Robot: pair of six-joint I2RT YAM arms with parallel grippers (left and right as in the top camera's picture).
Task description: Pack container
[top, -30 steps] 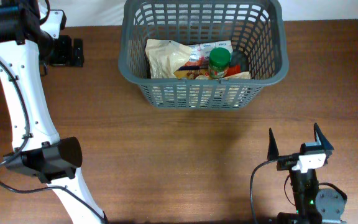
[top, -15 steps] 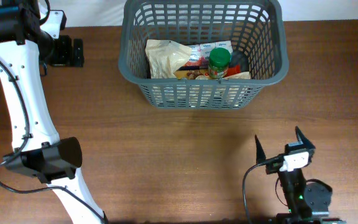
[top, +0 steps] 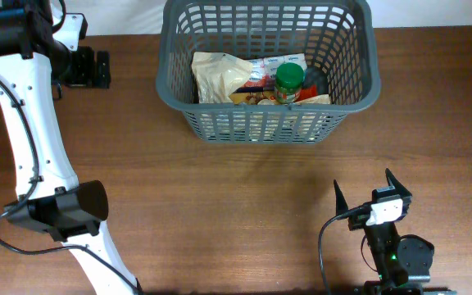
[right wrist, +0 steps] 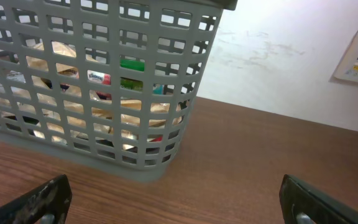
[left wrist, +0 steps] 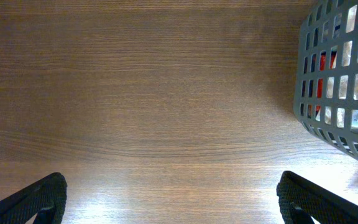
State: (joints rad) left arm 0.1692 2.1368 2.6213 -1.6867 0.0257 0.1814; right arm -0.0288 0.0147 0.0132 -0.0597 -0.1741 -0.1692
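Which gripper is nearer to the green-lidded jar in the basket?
Right. The right gripper hangs in front of the basket, just right of the jar; the left gripper is farther off, past the basket's left wall.

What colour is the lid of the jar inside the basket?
The lid is green, clearest in the overhead view.

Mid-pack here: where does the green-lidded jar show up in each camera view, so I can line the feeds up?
Overhead: the green-lidded jar sits inside the basket, right of its centre.
Left wrist: the jar is not visible; only the basket's corner shows at the right edge.
Right wrist: the jar shows as a green patch through the lattice, upper left of centre.
Shared landmark: the grey basket, in all three views.
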